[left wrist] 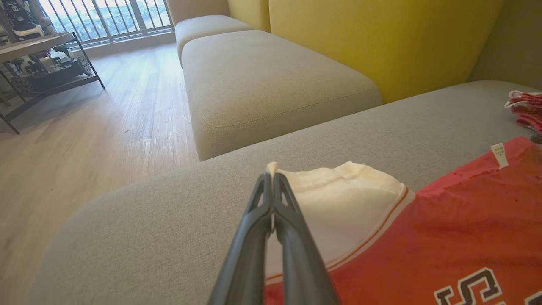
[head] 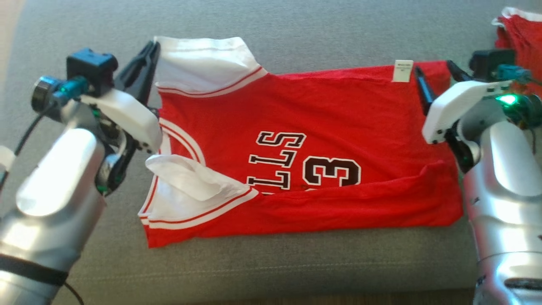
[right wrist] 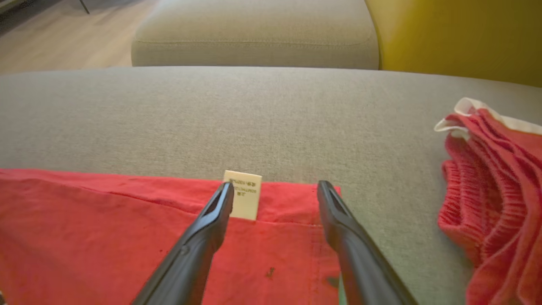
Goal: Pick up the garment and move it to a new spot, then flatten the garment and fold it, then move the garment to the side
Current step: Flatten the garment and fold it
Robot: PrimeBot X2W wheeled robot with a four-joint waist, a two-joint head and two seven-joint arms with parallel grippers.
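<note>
A red garment (head: 338, 118) with white sleeves and black lettering lies spread on the grey sofa seat (head: 296, 262), its near edge folded over. My left gripper (head: 153, 47) is shut on the far corner of the white sleeve (left wrist: 347, 199); a sliver of white cloth shows between its fingers (left wrist: 272, 176). My right gripper (head: 436, 72) stands open over the garment's far right corner (right wrist: 288, 203), one finger beside the white tag (right wrist: 243, 192). The cloth there lies flat under the open fingers (right wrist: 326, 195).
A second, crumpled red and white garment (head: 521, 29) lies on the seat to the right (right wrist: 495, 203). Beyond are another grey cushion (left wrist: 262, 80), a yellow backrest (left wrist: 381, 38), wooden floor (left wrist: 84, 140) and a metal shelf (left wrist: 38, 63).
</note>
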